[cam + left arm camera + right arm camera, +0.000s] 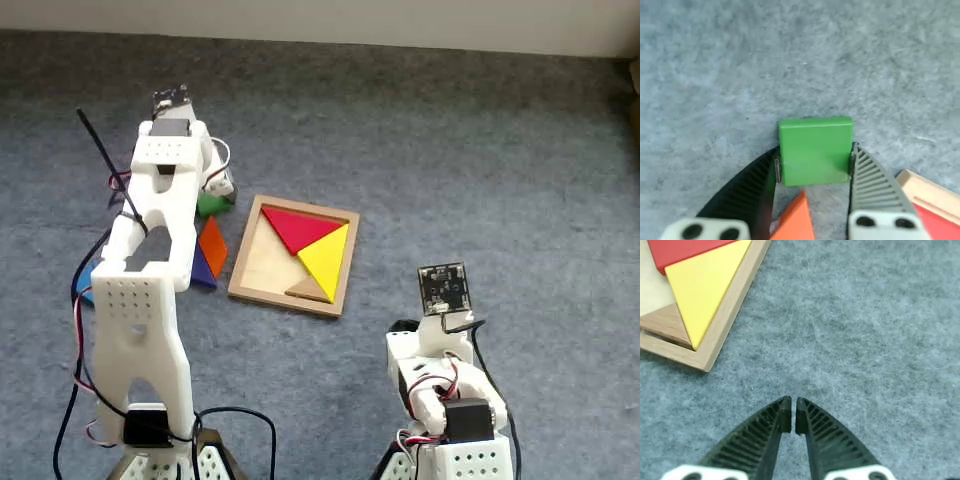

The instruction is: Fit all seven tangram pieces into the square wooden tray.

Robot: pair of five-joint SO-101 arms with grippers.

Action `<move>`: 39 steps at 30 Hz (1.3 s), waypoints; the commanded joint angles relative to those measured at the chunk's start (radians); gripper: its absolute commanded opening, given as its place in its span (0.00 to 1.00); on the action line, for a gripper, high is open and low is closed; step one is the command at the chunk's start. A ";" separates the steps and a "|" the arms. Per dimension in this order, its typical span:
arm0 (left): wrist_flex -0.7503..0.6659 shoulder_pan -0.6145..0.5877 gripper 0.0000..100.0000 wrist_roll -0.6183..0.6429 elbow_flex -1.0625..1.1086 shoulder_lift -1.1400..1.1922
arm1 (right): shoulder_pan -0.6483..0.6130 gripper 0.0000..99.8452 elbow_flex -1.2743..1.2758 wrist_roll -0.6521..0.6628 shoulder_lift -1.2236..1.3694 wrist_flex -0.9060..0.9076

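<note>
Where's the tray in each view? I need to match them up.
High: tray at the picture's centre.
Left wrist: its corner beside the left tool.
Right wrist: its corner beyond the right tool.
Shared: red piece in the tray.

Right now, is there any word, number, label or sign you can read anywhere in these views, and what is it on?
None can be read.
The camera board on the right arm has tiny marks, too small to read.
The tray and the green piece in the left hand carry no print.
</note>
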 commanded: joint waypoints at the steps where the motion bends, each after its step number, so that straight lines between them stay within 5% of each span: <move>1: 0.005 -0.016 0.02 -0.173 -0.039 0.001 | 0.013 0.03 0.108 -0.008 -0.012 -0.010; 12: 0.287 0.018 0.02 -0.267 -0.154 -0.163 | 0.013 0.03 0.108 -0.008 -0.012 -0.012; 20: 0.462 0.202 0.02 -0.382 -0.153 -0.400 | 0.013 0.03 0.108 -0.006 -0.012 -0.012; 28: 0.460 0.414 0.01 -0.634 0.180 -0.593 | 0.013 0.03 0.108 -0.006 -0.012 -0.012; 39: 0.164 0.404 0.01 -0.738 0.587 -0.613 | 0.013 0.03 0.108 -0.006 -0.012 -0.012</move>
